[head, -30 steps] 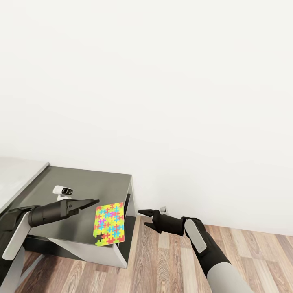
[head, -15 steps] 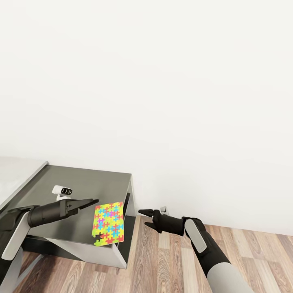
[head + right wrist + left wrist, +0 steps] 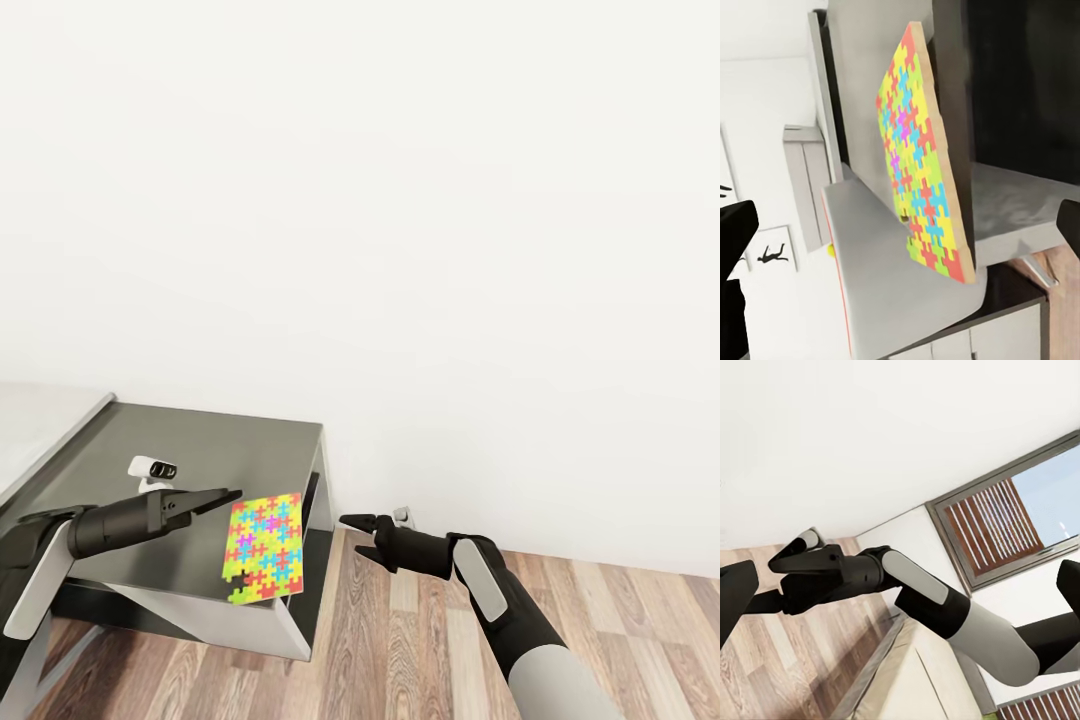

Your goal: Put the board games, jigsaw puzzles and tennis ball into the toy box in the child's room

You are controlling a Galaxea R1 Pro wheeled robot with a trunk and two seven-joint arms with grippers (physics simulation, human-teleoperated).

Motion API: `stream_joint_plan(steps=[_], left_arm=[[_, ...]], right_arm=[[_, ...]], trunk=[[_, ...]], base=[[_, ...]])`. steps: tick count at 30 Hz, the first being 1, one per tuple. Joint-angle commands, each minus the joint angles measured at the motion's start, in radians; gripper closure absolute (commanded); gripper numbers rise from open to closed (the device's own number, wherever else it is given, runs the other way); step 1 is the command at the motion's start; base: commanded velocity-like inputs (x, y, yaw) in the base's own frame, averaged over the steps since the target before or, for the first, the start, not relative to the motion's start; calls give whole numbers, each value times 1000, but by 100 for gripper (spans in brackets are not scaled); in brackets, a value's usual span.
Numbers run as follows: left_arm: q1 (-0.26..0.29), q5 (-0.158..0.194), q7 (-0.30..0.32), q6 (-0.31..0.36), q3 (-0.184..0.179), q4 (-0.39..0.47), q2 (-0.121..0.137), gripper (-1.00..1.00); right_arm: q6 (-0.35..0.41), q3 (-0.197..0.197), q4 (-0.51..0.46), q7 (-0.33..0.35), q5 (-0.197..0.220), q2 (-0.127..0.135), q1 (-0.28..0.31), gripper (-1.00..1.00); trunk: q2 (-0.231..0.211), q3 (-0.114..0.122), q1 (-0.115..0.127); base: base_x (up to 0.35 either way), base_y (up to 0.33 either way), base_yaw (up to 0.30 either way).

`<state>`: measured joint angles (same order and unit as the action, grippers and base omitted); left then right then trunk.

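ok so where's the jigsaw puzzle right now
In the head view the jigsaw puzzle lies at the front right corner of the dark table top, just ahead of the left end effector, its near edge at the table's rim.

Multicolour jigsaw puzzle [image 3: 264, 547] panel, tilted at dark table [image 3: 230, 450] top's front corner

Your jigsaw puzzle [image 3: 263, 547] has barely shifted on the dark bench [image 3: 230, 450], staying at the front corner it overhung a second ago. It still sits beside the left gripper [image 3: 232, 495], its lower edge still at the bench's front rim.
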<state>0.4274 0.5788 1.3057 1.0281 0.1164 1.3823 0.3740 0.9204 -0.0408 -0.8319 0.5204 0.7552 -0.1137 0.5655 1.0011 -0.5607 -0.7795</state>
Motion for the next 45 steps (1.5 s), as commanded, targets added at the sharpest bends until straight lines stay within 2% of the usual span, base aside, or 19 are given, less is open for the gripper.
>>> stream_joint_plan(steps=[1, 16, 22, 25, 28, 29, 31, 33, 45], left_arm=[[1, 3, 1, 8, -1, 0, 0, -100], [1, 4, 1, 10, -1, 4, 0, -100], [-4, 5, 8, 15, 1, 57, 5, -100], [-19, 5, 32, 17, 12, 88, 11, -100], [-30, 5, 84, 17, 49, 103, 13, -100], [-30, 5, 84, 17, 49, 103, 13, -100], [-34, 2, 110, 15, 77, 107, 13, -100], [-36, 1, 119, 12, 88, 108, 13, -100], [-38, -7, 128, 10, 100, 106, 14, -100]], right_arm=[[3, 1, 0, 4, -4, 0, 1, -100], [3, 1, 0, 4, -4, 0, 1, -100], [3, 1, -1, 4, -4, 0, 1, -100], [3, 1, -1, 4, -4, 0, 1, -100], [3, 0, -1, 4, -4, 0, 1, -100], [3, 0, -1, 4, -4, 0, 1, -100], [3, 0, 0, 4, -5, 0, 1, -100], [2, 0, 0, 4, -6, 0, 1, -100], [2, 1, 2, 3, -7, 0, 1, -100]], trunk=[[8, -4, -4], [113, -51, -61], [113, -51, -61], [113, -51, -61], [113, -51, -61], [113, -51, -61], [113, -51, -61], [113, -51, -61], [113, -51, -61]], base=[[0, 0, 0], [0, 0, 0], [0, 0, 0], [0, 0, 0], [0, 0, 0], [0, 0, 0], [0, 0, 0], [0, 0, 0], [0, 98, 0]])
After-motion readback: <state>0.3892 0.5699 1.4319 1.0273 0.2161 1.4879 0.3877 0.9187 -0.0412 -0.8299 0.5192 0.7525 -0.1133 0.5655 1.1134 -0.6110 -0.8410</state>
